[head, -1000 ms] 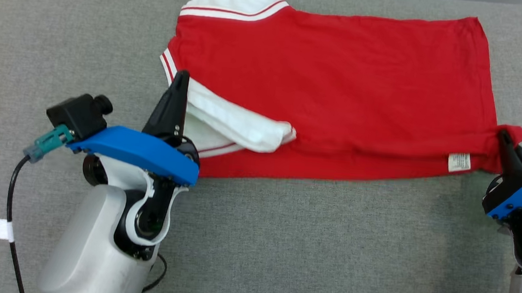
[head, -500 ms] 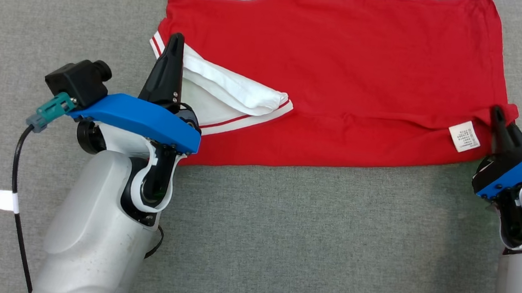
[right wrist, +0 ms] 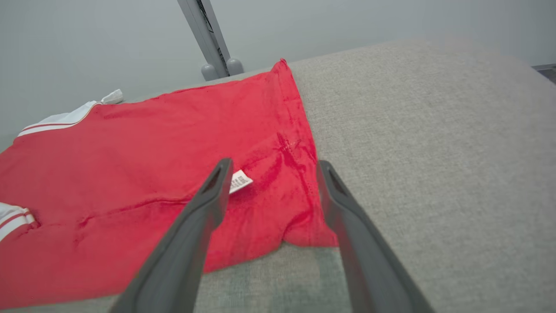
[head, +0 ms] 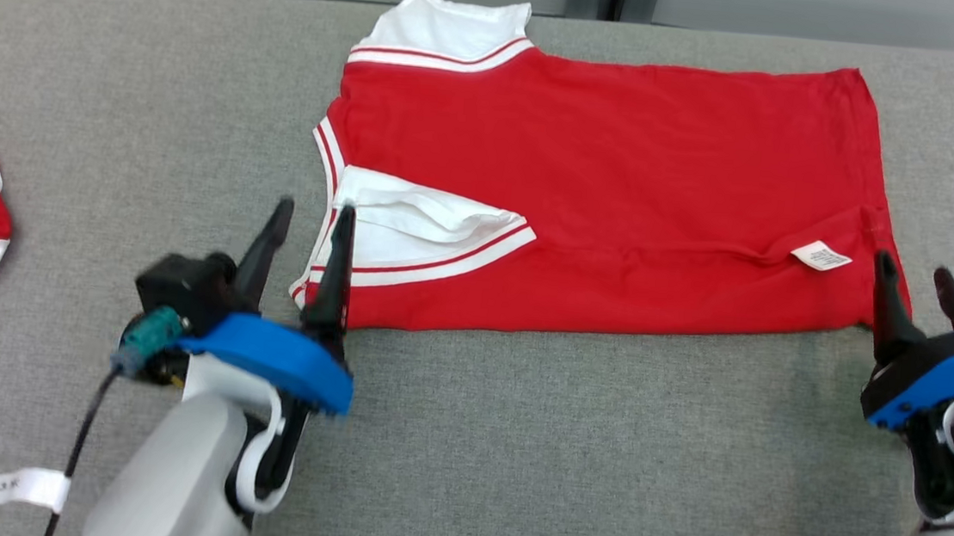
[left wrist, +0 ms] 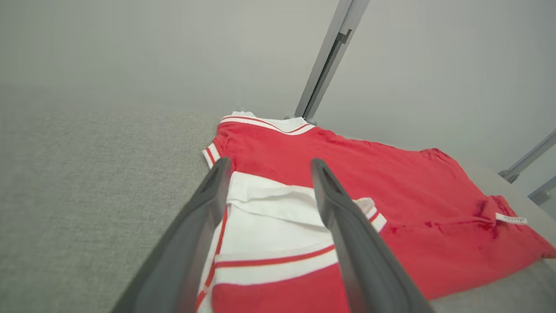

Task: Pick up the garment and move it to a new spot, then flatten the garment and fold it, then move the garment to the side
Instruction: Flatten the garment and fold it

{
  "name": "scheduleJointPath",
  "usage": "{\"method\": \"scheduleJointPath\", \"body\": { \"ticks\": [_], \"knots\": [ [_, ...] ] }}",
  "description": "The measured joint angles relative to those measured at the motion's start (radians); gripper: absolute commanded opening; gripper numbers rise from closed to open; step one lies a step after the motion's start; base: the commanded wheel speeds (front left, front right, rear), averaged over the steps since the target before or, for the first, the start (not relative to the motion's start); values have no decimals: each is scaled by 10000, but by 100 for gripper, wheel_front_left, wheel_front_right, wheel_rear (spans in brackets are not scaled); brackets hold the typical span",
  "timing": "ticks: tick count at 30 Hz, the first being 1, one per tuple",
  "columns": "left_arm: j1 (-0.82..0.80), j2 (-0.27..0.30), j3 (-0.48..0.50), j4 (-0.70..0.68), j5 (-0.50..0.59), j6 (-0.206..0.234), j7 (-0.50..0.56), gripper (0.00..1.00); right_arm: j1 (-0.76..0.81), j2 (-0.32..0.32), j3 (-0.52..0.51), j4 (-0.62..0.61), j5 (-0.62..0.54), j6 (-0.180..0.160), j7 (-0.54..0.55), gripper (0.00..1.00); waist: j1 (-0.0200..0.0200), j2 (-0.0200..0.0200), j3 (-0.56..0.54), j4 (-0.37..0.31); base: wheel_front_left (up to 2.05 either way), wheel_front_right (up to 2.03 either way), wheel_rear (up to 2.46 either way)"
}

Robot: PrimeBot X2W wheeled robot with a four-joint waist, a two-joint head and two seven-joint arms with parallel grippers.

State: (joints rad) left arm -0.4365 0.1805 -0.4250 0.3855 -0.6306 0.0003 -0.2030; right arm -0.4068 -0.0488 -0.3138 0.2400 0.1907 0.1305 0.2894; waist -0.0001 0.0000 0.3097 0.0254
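Head view: record shirt point(head: 607, 167) flat on table point(head: 513, 444). Note left gripper point(head: 314, 211) and right gripper point(head: 911, 267) both spread, empty, at shirt's near corners, likely set to pinch for folding.

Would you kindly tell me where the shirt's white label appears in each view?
Head view: label at right, by the shirt's near-right corner.
Left wrist view: label at the far right, lower half.
Right wrist view: label near centre, slightly left.
Shared landmark: the far white sleeve.
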Motion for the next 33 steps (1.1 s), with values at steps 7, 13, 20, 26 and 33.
{"method": "scheduleJointPath", "body": {
  "ticks": [7, 13, 20, 26, 33],
  "knots": [
    [819, 587, -704, 301, 794, 612, 792, 100, 761, -6, -188, -240, -755, 0, 320, 100, 0, 0, -131, -80, 0, 0, 0],
    [723, 625, -746, 945, 1072, 1344, 1323, 100, 580, -4, -196, 378, -1114, 0, 259, 100, 0, 0, 138, -153, 0, 0, 0],
    [171, 278, -734, 1361, 825, 1383, 1693, 0, -8, 0, -251, 913, -1549, 0, 190, 100, 0, 0, 475, -197, 0, 0, 0],
    [-151, 123, -773, 1588, 755, 1221, 1661, 0, -350, -10, -476, 1415, -1975, 0, 36, 100, 0, 0, 661, -173, 0, 0, 0],
    [-175, 117, -767, 1689, 663, 1164, 1375, 0, -578, 0, -311, 2040, -2025, 2, -207, 0, 2, 0, 530, -149, 0, 0, 0]
  ]
}}
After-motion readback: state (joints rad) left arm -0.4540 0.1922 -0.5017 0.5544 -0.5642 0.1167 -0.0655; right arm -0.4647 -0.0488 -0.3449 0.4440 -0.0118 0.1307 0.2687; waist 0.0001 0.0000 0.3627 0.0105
